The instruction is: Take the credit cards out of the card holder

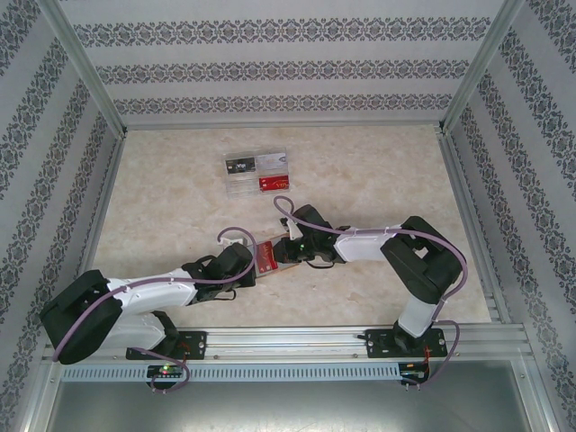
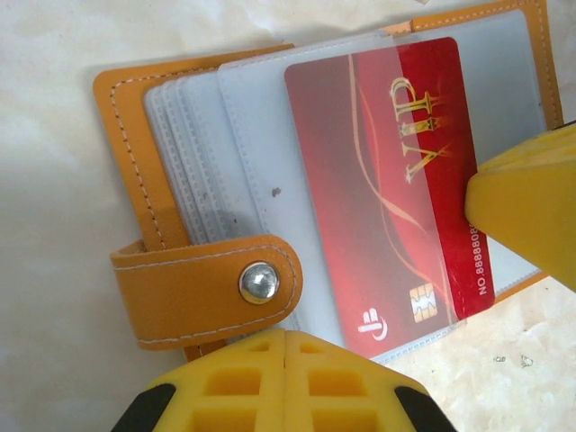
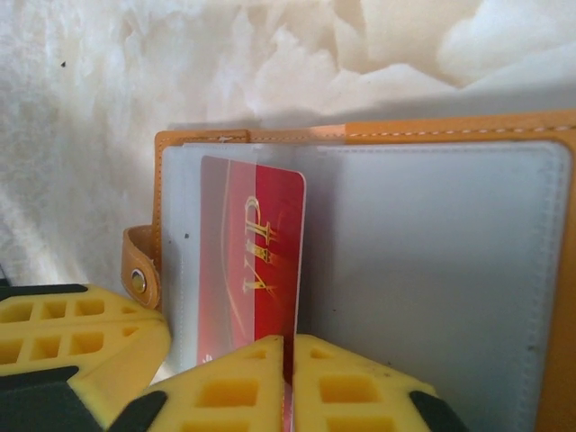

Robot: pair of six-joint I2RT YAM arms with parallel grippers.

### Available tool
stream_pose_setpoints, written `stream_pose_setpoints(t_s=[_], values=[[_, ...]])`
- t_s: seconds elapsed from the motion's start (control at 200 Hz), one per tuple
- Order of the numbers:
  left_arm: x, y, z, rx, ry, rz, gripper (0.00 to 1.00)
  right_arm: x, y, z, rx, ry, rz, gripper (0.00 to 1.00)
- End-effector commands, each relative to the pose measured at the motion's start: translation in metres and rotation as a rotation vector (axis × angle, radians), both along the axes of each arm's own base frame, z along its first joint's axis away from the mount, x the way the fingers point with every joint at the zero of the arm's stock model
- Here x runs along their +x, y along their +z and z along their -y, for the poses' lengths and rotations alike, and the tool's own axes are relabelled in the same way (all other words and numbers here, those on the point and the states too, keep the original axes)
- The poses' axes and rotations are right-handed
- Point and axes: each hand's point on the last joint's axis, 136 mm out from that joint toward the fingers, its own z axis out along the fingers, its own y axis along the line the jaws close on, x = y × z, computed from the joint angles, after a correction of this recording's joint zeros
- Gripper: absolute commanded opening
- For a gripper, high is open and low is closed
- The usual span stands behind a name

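Note:
The orange card holder (image 2: 135, 171) lies open on the table between my two grippers, its clear sleeves fanned out. A red VIP credit card (image 2: 387, 198) sticks partway out of one sleeve. My right gripper (image 3: 288, 351) is slightly open around that card's (image 3: 256, 252) near edge, and one of its yellow fingers (image 2: 531, 202) shows in the left wrist view. My left gripper (image 2: 286, 342) is shut, its tips over the holder's edge beside the snap strap (image 2: 207, 288). From above, the holder (image 1: 283, 267) and red card (image 1: 266, 257) sit between left gripper (image 1: 249, 263) and right gripper (image 1: 286, 252).
Several credit cards (image 1: 256, 171) lie side by side on the marble-patterned table (image 1: 378, 171) behind the grippers. Patterned walls and metal frame rails (image 1: 468, 216) enclose the table on three sides. Both arms reach in low from the near edge.

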Motion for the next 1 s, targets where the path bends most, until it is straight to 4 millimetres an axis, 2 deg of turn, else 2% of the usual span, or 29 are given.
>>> stream_pose_setpoints(t_s=[0.0,0.27,0.51,0.55,0.635,0.774,0.994], values=[[0.003,0.003,-0.004,0.008,0.021,0.002,0.01,0.003,0.000,-0.009,0.029,0.018,-0.020,0.17],[0.004,0.005,-0.003,0.004,0.016,0.003,0.01,0.006,-0.009,-0.007,0.019,0.001,-0.045,0.13],[0.004,0.004,-0.002,0.004,0.014,0.002,0.01,0.005,-0.008,-0.011,0.042,-0.001,-0.060,0.20],[0.004,0.004,-0.002,0.004,0.012,0.001,0.01,0.005,-0.008,-0.011,0.041,0.000,-0.059,0.16],[0.004,0.005,-0.002,0.004,0.014,0.000,0.01,0.005,-0.010,-0.009,0.034,-0.004,-0.060,0.00],[0.004,0.006,-0.003,0.008,0.014,0.004,0.01,0.007,-0.008,-0.001,0.030,-0.024,-0.053,0.00],[0.003,0.008,-0.005,0.013,0.015,0.007,0.00,0.014,-0.002,0.024,0.030,-0.064,-0.036,0.00]])
